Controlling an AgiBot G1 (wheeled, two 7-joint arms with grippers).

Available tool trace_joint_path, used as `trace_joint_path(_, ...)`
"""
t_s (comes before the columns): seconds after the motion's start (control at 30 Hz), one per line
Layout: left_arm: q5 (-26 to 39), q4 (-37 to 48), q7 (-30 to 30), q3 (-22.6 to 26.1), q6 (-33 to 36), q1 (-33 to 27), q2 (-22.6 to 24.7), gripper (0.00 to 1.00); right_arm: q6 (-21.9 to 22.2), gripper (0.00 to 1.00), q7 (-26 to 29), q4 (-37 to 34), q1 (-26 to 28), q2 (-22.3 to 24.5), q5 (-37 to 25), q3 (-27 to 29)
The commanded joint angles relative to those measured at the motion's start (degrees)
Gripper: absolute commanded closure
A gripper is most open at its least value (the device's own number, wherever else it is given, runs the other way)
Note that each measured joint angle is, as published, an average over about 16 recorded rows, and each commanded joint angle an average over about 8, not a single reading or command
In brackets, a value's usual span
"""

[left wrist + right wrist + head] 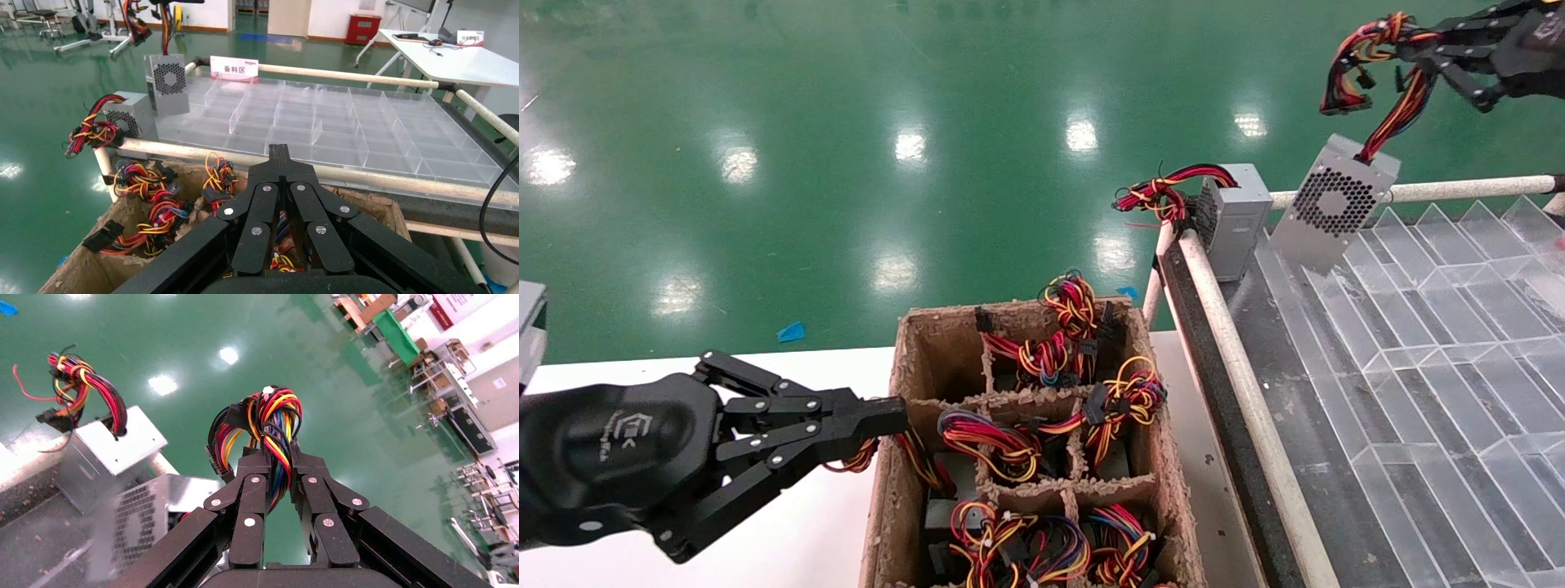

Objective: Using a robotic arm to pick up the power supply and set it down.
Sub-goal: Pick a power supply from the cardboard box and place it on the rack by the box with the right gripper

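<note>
Both the left hand [878, 416] and right hand [1426, 57] are black, silver-screwed linkage fingers; left palm bears a pale logo.

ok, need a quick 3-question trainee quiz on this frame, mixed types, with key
1. True or false: the right gripper grips the power supply by its metal case.
2. Multiple choice: the second grey box stands at A) the far left corner of the clear divider tray, B) inside the cardboard crate, C) on the green floor.
3. Fill in: the left gripper sits at the crate's ____ rim, jaws closed on nothing.

Key:
1. False. Its jaws clamp the wire bundle; the case hangs tilted below.
2. A, beside the hanging supply.
3. Left.
</note>
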Motion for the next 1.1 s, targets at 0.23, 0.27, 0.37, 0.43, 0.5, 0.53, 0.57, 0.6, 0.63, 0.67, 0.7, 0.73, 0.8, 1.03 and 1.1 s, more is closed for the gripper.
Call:
trace_joint_path(0.23, 0.0, 0.0, 0.0, 0.0, 0.0, 0.0, 0.0, 1.00, 0.6, 1.00, 0.4, 0.1, -1.0, -1.7, 0.0, 0.0)
trace_joint_path(0.27, 0.0, 0.0, 0.0, 0.0, 0.0, 0.0, 0.0, 1.00, 0.9, 1.00, 0.5, 0.1, -1.4, -2.4, 0.2, 0.1)
trace_joint_path(0.37, 0.0, 0.0, 0.0, 0.0, 0.0, 0.0, 0.0, 1.00, 2.0, 1.00, 0.6, 0.2, -2.5, -4.2, 0.5, 0.4)
trace_joint_path(0.43, 0.0, 0.0, 0.0, 0.0, 0.0, 0.0, 0.0, 1.00, 2.8, 1.00, 0.6, 0.2, -3.1, -5.3, 0.7, 0.5)
trace_joint_path(0.5, 0.0, 0.0, 0.0, 0.0, 0.0, 0.0, 0.0, 1.00, 3.6, 1.00, 0.6, 0.2, -3.5, -6.1, 0.9, 0.6)
trace_joint_path(0.53, 0.0, 0.0, 0.0, 0.0, 0.0, 0.0, 0.0, 1.00, 4.0, 1.00, 0.6, 0.1, -3.6, -6.4, 0.9, 0.6)
trace_joint_path(0.57, 0.0, 0.0, 0.0, 0.0, 0.0, 0.0, 0.0, 1.00, 4.4, 1.00, 0.6, 0.1, -3.7, -6.7, 1.0, 0.7)
trace_joint_path(0.6, 0.0, 0.0, 0.0, 0.0, 0.0, 0.0, 0.0, 1.00, 4.8, 1.00, 0.6, 0.0, -3.8, -6.9, 1.0, 0.7)
trace_joint_path(0.63, 0.0, 0.0, 0.0, 0.0, 0.0, 0.0, 0.0, 1.00, 5.2, 1.00, 0.6, -0.1, -3.9, -7.0, 1.0, 0.7)
trace_joint_path(0.67, 0.0, 0.0, 0.0, 0.0, 0.0, 0.0, 0.0, 1.00, 5.6, 1.00, 0.5, -0.1, -4.0, -7.1, 1.0, 0.7)
trace_joint_path(0.7, 0.0, 0.0, 0.0, 0.0, 0.0, 0.0, 0.0, 1.00, 6.0, 1.00, 0.5, -0.2, -4.0, -7.1, 1.1, 0.7)
trace_joint_path(0.73, 0.0, 0.0, 0.0, 0.0, 0.0, 0.0, 0.0, 1.00, 6.4, 1.00, 0.5, -0.3, -4.0, -7.2, 1.1, 0.8)
trace_joint_path(0.8, 0.0, 0.0, 0.0, 0.0, 0.0, 0.0, 0.0, 1.00, 7.3, 1.00, 0.4, -0.4, -4.1, -7.2, 1.2, 0.8)
trace_joint_path(1.03, 0.0, 0.0, 0.0, 0.0, 0.0, 0.0, 0.0, 1.00, 10.9, 1.00, 0.3, -0.6, -5.1, -8.1, 2.5, 1.7)
trace_joint_path(1.1, 0.0, 0.0, 0.0, 0.0, 0.0, 0.0, 0.0, 1.00, 11.9, 1.00, 0.3, -0.6, -5.6, -8.6, 3.0, 2.0)
